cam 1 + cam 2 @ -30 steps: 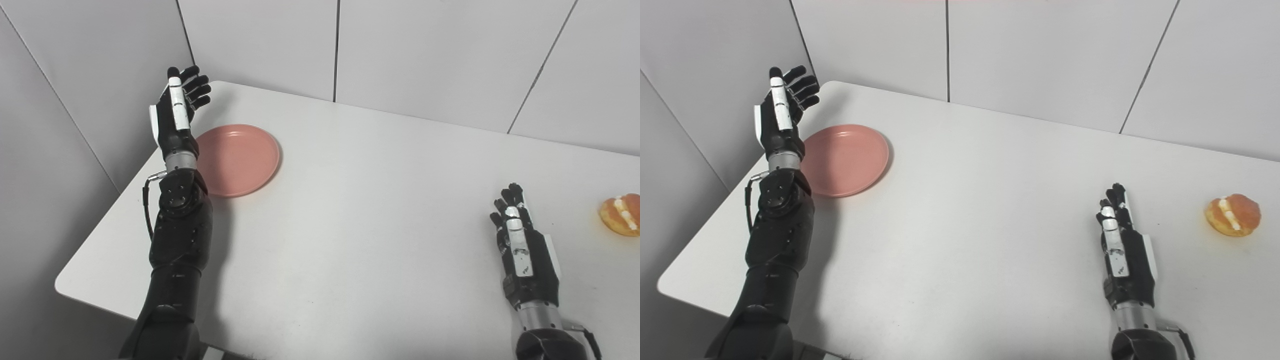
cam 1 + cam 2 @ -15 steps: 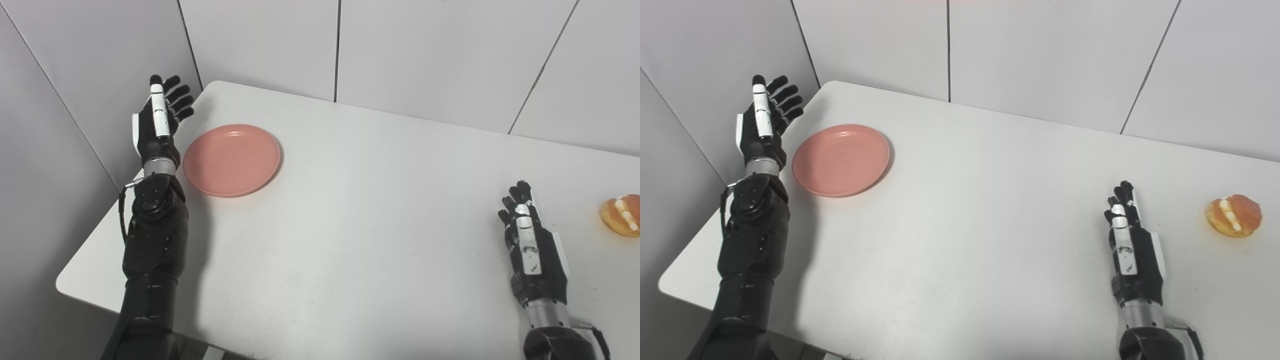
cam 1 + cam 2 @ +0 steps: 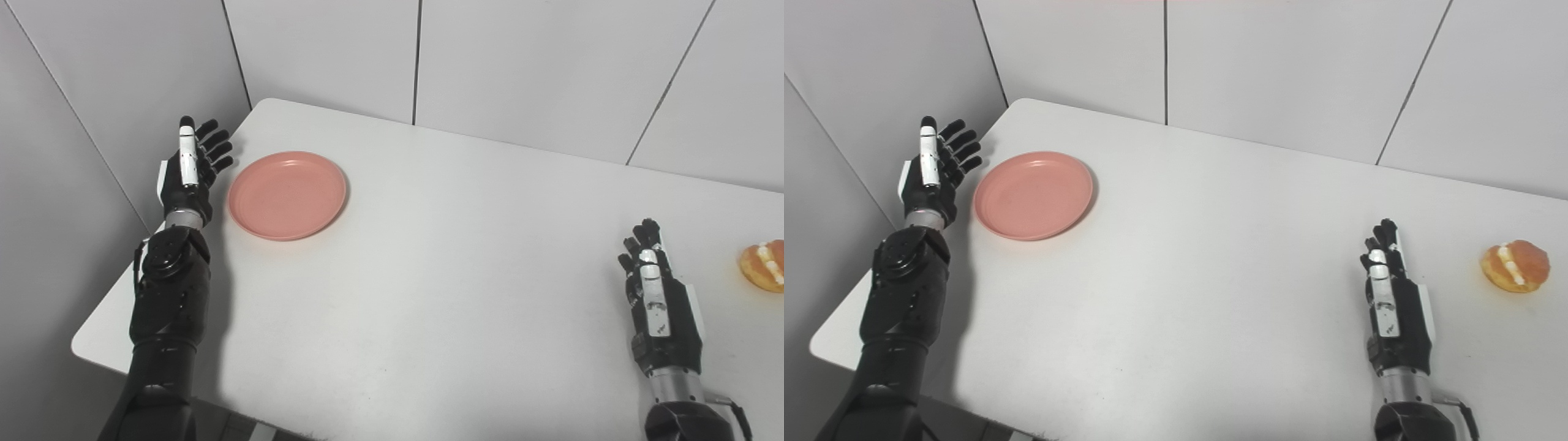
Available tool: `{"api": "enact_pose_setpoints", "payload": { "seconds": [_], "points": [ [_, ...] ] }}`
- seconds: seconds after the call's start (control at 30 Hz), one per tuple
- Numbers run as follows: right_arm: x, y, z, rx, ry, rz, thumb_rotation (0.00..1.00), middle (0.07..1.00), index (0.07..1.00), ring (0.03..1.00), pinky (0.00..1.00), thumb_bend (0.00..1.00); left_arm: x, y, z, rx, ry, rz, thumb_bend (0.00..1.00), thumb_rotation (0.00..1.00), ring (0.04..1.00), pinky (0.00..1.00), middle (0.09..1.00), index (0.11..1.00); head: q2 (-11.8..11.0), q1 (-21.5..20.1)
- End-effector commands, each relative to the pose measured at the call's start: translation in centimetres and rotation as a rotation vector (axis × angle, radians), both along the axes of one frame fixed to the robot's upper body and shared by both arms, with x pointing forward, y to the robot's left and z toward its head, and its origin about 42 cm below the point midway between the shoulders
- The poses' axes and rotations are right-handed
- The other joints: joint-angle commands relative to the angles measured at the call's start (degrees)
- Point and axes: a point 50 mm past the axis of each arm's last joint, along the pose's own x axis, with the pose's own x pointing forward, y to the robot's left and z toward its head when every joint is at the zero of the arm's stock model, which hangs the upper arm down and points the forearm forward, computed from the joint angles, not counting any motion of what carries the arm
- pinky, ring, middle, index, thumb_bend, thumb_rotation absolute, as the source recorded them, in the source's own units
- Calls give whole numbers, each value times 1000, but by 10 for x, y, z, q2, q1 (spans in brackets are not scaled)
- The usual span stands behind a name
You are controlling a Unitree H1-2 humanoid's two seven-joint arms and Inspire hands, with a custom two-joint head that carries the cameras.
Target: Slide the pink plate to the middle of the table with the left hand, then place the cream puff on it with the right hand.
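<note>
The pink plate lies flat on the white table, near the table's far left corner, well away from the middle. It is round, shallow and holds nothing. Its left rim sits close to the table's left edge.

Just beside that rim, to the left, stands the left hand. It is held upright at the table's edge, palm turned toward the plate, with the fingers extended and slightly fanned apart. The hand grips nothing, and a narrow strip of table shows between it and the plate, so the two do not touch. Its black forearm runs down along the left side of the table to the bottom of the picture.

The cream puff rests on the table far to the right, near the right edge, well apart from the plate. It is golden brown with a band of white cream showing through a split in its top.

Between the puff and the table's middle, closer to the puff, the right hand is held low over the table surface well in from the front edge. Its fingers point away from the robot, straight and close together, holding nothing; a clear stretch of table separates it from the cream puff.

Pale grey wall panels rise behind the table.
</note>
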Motion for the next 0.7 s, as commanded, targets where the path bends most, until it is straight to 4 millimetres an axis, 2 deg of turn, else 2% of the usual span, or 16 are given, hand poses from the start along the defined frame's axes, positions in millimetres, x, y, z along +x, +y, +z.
{"api": "enact_pose_setpoints", "payload": {
  "seconds": [0.0,0.23,0.37,0.47,0.67],
  "points": [
    [-2,0,-2,22,-15,-2,862,1000,992,1000,1000,524,6,10,26,30,-74,4,661,1000,807,816,789,765,0,0],
    [-1,0,-1,10,0,6,837,1000,997,1000,1000,567,12,5,15,44,-32,-52,645,1000,828,823,819,805,1,-3],
    [-1,0,0,2,4,6,841,1000,993,1000,1000,576,14,-6,8,31,-38,-85,635,1000,860,870,838,834,-1,-4],
    [0,0,0,-5,4,5,852,1000,993,1000,1000,578,16,-13,3,26,-37,-77,643,1000,851,862,830,828,0,-5],
    [2,0,-1,30,-15,-13,817,998,979,999,1000,525,21,-27,-5,64,-17,-122,686,1000,866,859,851,840,-4,-10]
  ]
}}
